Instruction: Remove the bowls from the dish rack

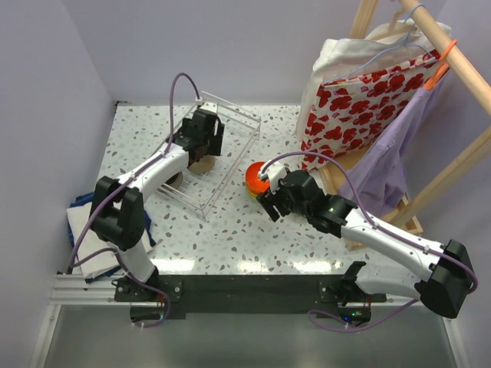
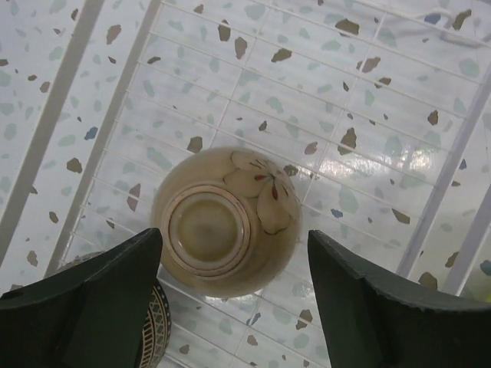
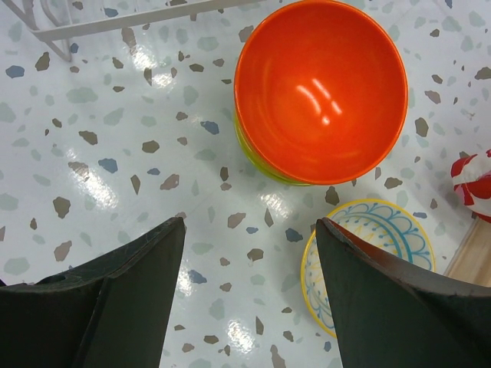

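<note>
The white wire dish rack [image 1: 230,153] stands at the back left of the table. My left gripper [image 1: 205,132] is open over it. In the left wrist view a tan bowl with a flower [image 2: 224,221] lies upside down on the rack floor [image 2: 368,146], just beyond my open fingers [image 2: 100,299]. A dark patterned bowl [image 2: 157,326] peeks beside the left finger. My right gripper [image 1: 270,201] is open and empty. An orange-red bowl [image 3: 321,88] sits stacked on a lime green one [image 3: 257,157] on the table; it also shows in the top view [image 1: 256,175]. A white plate with yellow rim [image 3: 368,261] lies beside them.
A wooden clothes rack [image 1: 430,92] with a red-and-white bag [image 1: 360,107] and purple garment stands at the right. Folded cloths [image 1: 80,222] lie at the left edge by the left arm. A rack corner [image 3: 69,27] shows in the right wrist view.
</note>
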Robot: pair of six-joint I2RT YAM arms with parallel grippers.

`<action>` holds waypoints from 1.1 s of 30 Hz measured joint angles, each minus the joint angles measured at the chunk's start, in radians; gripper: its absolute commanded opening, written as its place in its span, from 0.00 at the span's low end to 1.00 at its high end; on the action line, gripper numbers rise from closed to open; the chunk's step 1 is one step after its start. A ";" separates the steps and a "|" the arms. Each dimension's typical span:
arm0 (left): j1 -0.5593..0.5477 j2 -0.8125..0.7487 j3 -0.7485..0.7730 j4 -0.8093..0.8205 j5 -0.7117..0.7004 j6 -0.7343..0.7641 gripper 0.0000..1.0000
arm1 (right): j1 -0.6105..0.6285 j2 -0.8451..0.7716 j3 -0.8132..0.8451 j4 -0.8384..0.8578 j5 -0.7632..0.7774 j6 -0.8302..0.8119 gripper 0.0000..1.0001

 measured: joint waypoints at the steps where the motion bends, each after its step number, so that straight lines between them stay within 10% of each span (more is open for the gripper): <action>1: -0.009 -0.001 -0.011 -0.003 0.000 0.000 0.82 | 0.000 0.000 0.000 0.000 0.000 0.000 0.73; 17: 0.026 0.118 0.042 -0.029 -0.145 0.032 0.68 | 0.000 0.000 -0.018 0.000 0.000 0.000 0.73; 33: 0.043 0.166 0.100 0.056 -0.220 0.294 0.94 | 0.000 0.000 -0.018 0.000 0.000 0.000 0.73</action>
